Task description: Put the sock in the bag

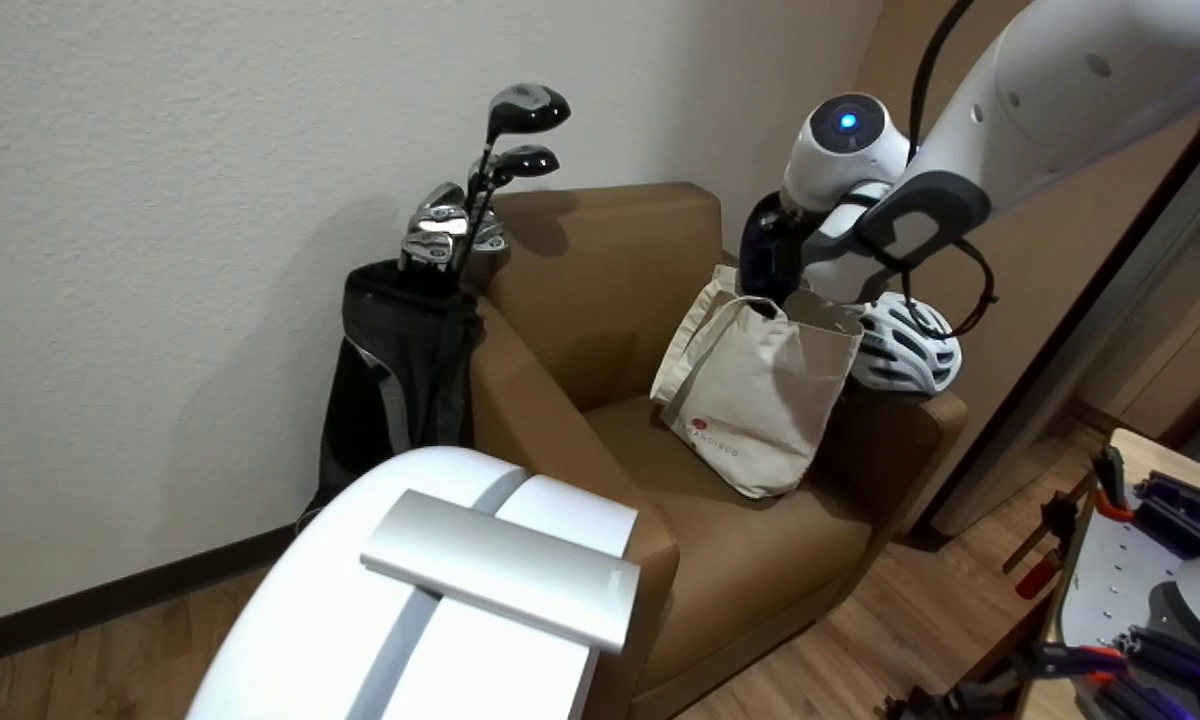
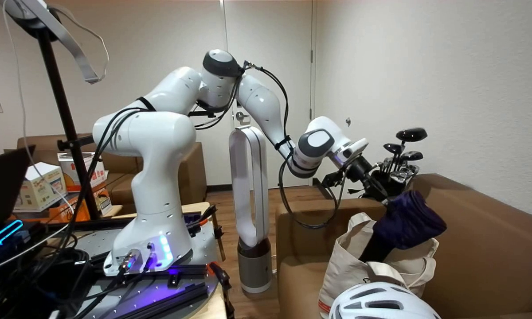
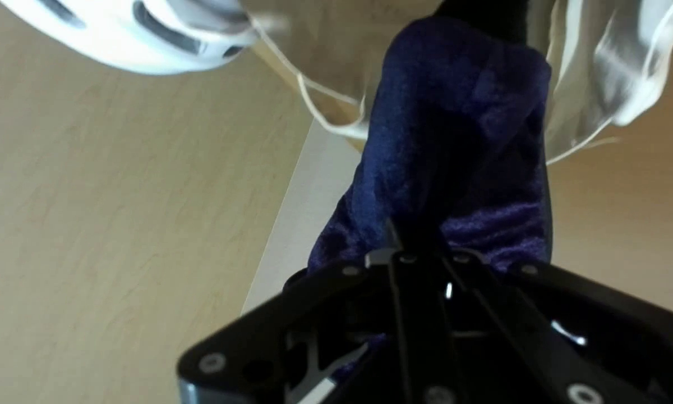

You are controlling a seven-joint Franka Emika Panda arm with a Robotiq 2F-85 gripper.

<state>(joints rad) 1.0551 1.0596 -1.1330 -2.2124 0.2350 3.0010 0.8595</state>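
Hand (image 3: 414, 247) clenched on sock (image 3: 448, 140), held over bag (image 2: 342, 270) mouth; black end appears to dip in. Step: prob. insertion, incompl. Nxt: lower remainder inside, then release.

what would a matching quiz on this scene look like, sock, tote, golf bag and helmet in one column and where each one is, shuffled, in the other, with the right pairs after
Things
1. navy sock
2. cream tote bag
3. black golf bag
4. white helmet

Places
A. on an armrest of the brown armchair
B. beside the armchair, with clubs sticking out of it
C. held by the tool
D. on the armchair's seat

Right pairs: 1-C, 2-D, 3-B, 4-A
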